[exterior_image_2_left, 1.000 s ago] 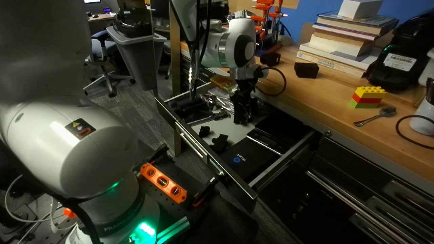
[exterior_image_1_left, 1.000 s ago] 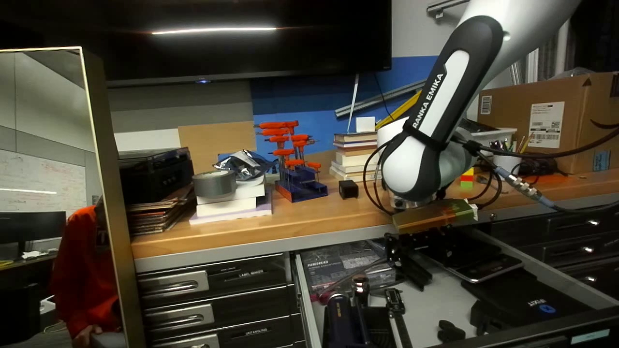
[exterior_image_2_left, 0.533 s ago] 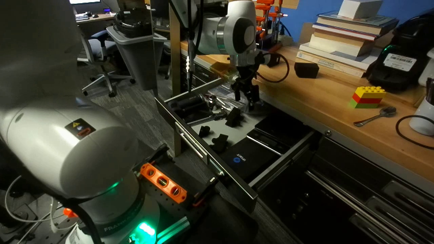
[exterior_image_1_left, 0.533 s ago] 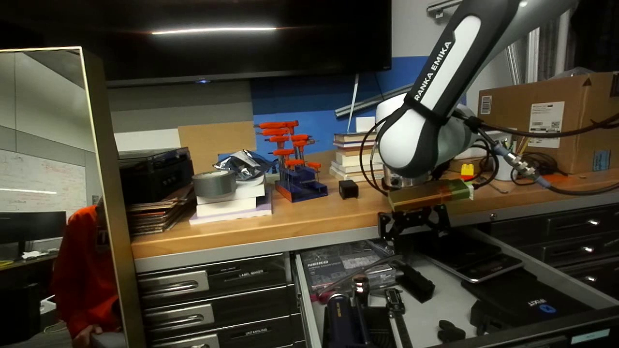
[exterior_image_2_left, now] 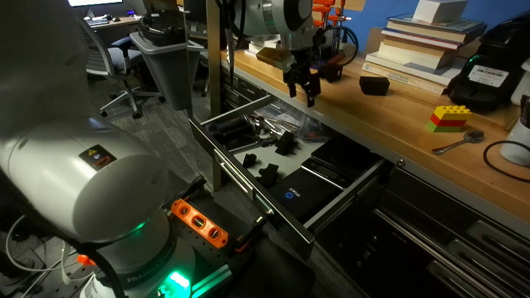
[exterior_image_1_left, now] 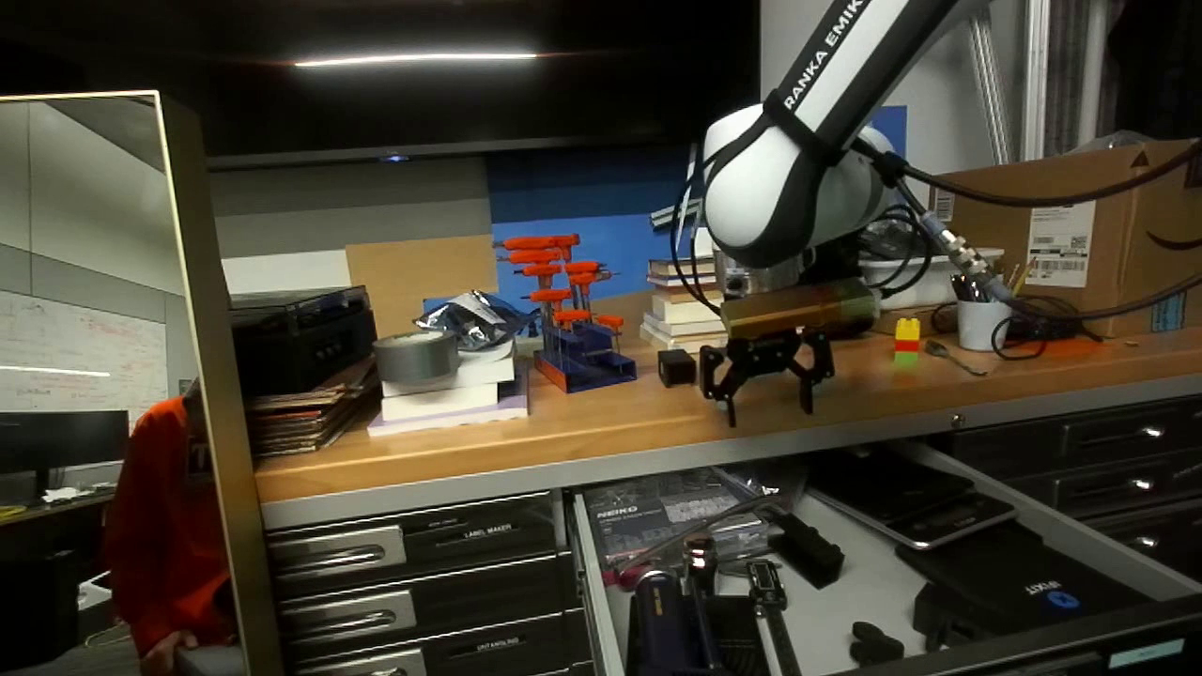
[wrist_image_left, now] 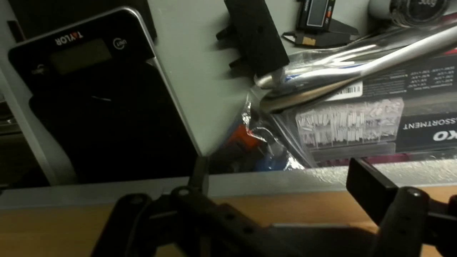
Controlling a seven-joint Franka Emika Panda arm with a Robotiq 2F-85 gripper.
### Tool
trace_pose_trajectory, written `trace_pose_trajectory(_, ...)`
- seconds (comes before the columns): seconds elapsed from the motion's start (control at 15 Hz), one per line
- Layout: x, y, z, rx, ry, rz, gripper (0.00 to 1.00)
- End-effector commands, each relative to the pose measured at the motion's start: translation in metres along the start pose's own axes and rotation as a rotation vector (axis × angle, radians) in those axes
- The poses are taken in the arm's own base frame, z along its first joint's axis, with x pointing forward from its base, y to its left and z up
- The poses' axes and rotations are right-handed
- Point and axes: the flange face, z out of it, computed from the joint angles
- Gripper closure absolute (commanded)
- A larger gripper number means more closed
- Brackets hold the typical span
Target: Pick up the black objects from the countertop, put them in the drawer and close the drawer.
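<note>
A small black block (exterior_image_1_left: 676, 367) stands on the wooden countertop (exterior_image_1_left: 582, 427) beside the tool rack. In an exterior view another black block (exterior_image_2_left: 374, 85) rests farther along, before the books. The drawer (exterior_image_2_left: 232, 170) is pulled out under the worktop. Inside it lie several black objects: a long block (exterior_image_1_left: 809, 549), seen also in the wrist view as a block (wrist_image_left: 257, 35) with short prongs, a small piece (exterior_image_2_left: 249, 160) and a chunkier one (exterior_image_2_left: 269, 173). My gripper (exterior_image_1_left: 769, 415) hangs by the countertop's front edge, above the drawer, fingers spread and nothing between them.
The drawer also holds a scale (wrist_image_left: 107, 107), a caliper (exterior_image_1_left: 768, 601) and a plastic-wrapped assortment box (exterior_image_1_left: 657, 516). A red-handled rack (exterior_image_1_left: 582, 347), books (exterior_image_2_left: 422, 54), toy bricks (exterior_image_2_left: 449, 118) and a spoon (exterior_image_2_left: 459, 141) occupy the countertop.
My gripper has risen out of the drawer, away from the long black block, to above the countertop's front edge. That block stays lying in the drawer.
</note>
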Motion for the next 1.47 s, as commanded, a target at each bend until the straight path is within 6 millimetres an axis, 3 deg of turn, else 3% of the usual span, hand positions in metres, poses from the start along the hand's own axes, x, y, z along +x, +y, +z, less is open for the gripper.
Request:
trace_pose_trajectory(0.0,0.029,-0.009,-0.036,0.026,0.012,-0.04,0.0)
trace_pose_trajectory(0.27,0.067,-0.024,-0.053,0.072,0.032,-0.085,0.0)
trace_pose_trajectory(0.47,0.096,-0.033,-0.052,0.108,0.054,-0.105,0.0)
trace_pose_trajectory(0.87,0.148,-0.047,-0.021,0.099,0.082,-0.141,0.0)
trace_pose_trajectory(1.27,0.178,-0.054,0.003,0.097,0.093,-0.164,0.0)
trace_pose_trajectory(1.33,0.181,-0.054,0.005,0.091,0.1,-0.167,0.25)
trace_pose_trajectory(1.4,0.184,-0.054,0.006,0.089,0.102,-0.169,0.27)
